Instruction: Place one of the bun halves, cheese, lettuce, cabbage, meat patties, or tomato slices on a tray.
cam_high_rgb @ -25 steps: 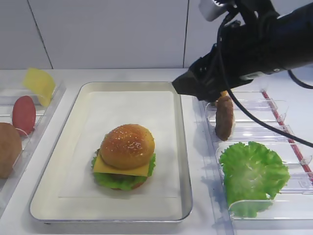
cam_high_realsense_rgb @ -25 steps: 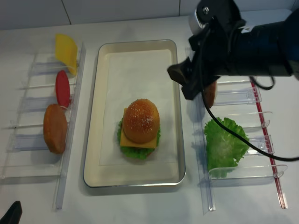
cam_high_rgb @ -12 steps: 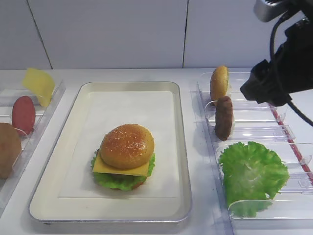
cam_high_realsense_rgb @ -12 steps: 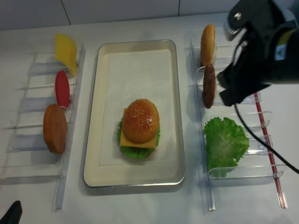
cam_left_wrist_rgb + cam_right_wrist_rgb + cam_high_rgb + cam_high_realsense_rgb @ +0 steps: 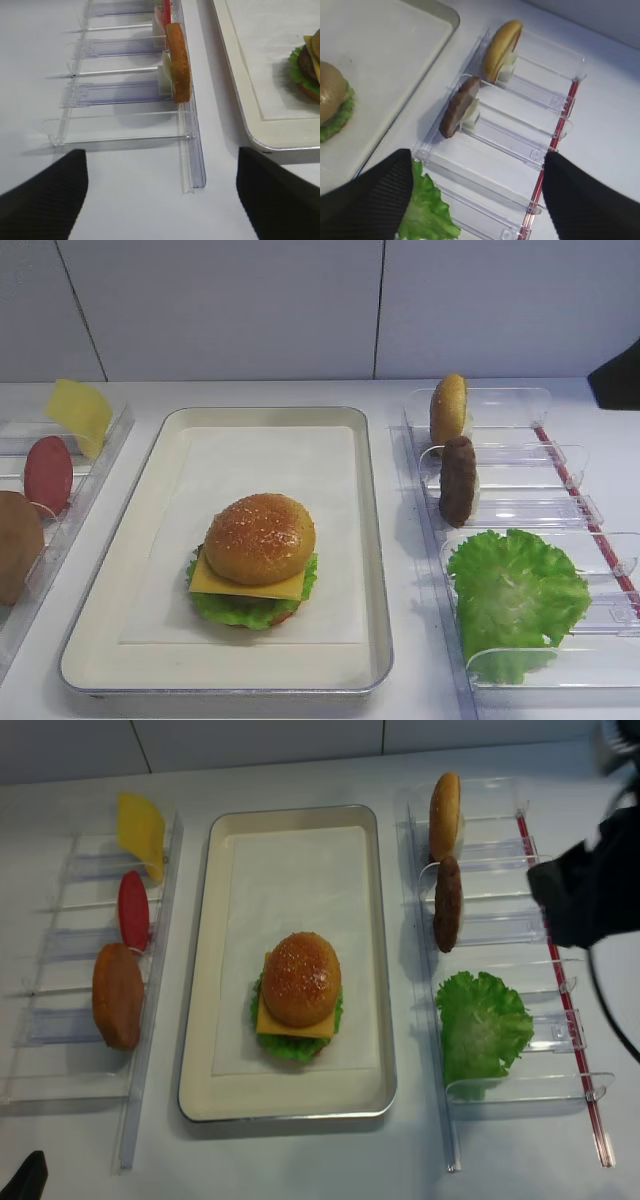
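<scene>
On the silver tray (image 5: 372,540) sits a stacked burger: a bun half (image 5: 259,538) on cheese (image 5: 250,587) and lettuce (image 5: 232,610). The right rack holds a bun half (image 5: 449,408), a meat patty (image 5: 459,480) and a lettuce leaf (image 5: 517,595). The left rack holds cheese (image 5: 80,412), a tomato slice (image 5: 48,473) and a bun half (image 5: 18,545). No cabbage shows. My right gripper (image 5: 480,200) hangs open and empty above the right rack. My left gripper (image 5: 160,200) is open and empty over bare table, near the left rack's front end.
The clear right rack (image 5: 500,935) has a red strip (image 5: 560,980) along its outer side. The clear left rack (image 5: 192,150) runs close beside the tray's left rim. The right arm (image 5: 590,890) hangs over the right rack's outer edge.
My right arm has pulled back from over the tray's far right corner to the right edge of the scene, uncovering the rack's bun half. The burger has not moved.
</scene>
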Action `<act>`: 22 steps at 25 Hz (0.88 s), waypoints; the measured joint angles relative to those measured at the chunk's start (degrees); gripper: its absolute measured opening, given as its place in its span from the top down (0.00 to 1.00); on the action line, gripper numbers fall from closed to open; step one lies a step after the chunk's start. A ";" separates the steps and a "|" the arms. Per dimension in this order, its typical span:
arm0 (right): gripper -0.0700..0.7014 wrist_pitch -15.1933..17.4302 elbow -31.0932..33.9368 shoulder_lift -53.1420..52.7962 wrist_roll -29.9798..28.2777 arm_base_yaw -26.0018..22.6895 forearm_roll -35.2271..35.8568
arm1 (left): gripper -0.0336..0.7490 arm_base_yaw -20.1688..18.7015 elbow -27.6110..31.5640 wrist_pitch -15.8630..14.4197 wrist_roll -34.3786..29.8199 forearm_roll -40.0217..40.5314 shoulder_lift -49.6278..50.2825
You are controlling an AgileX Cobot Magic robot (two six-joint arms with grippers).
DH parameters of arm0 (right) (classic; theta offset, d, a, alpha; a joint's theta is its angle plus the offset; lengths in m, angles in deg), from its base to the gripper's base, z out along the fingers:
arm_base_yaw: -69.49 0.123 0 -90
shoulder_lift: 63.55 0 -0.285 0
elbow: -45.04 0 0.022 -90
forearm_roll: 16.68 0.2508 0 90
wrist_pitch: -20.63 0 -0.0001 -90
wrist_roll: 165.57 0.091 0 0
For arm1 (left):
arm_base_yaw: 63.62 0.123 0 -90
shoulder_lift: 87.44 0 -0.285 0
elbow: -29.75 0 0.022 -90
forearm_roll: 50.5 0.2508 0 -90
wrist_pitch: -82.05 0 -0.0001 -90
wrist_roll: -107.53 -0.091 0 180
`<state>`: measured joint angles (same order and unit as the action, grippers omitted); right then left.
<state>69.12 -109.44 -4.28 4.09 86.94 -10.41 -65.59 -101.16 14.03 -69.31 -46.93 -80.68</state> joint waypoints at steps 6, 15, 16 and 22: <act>0.20 6.47 0.11 -9.29 -2.56 -8.44 4.67 | 0.21 0.00 0.00 0.00 0.00 0.00 0.00; 0.20 8.75 12.33 -27.65 -5.42 -14.02 6.79 | 0.21 0.00 0.00 0.00 0.00 0.00 0.00; 0.20 9.17 14.02 -30.19 -5.28 -14.27 6.89 | 0.21 0.00 0.00 0.00 0.00 0.00 0.00; 0.20 15.59 18.88 -41.15 -2.61 -17.74 6.44 | 0.21 0.00 0.00 0.00 0.00 0.00 0.00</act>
<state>84.71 -90.57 -45.43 1.48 69.20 -3.97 -65.59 -101.16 14.03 -69.31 -46.93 -80.68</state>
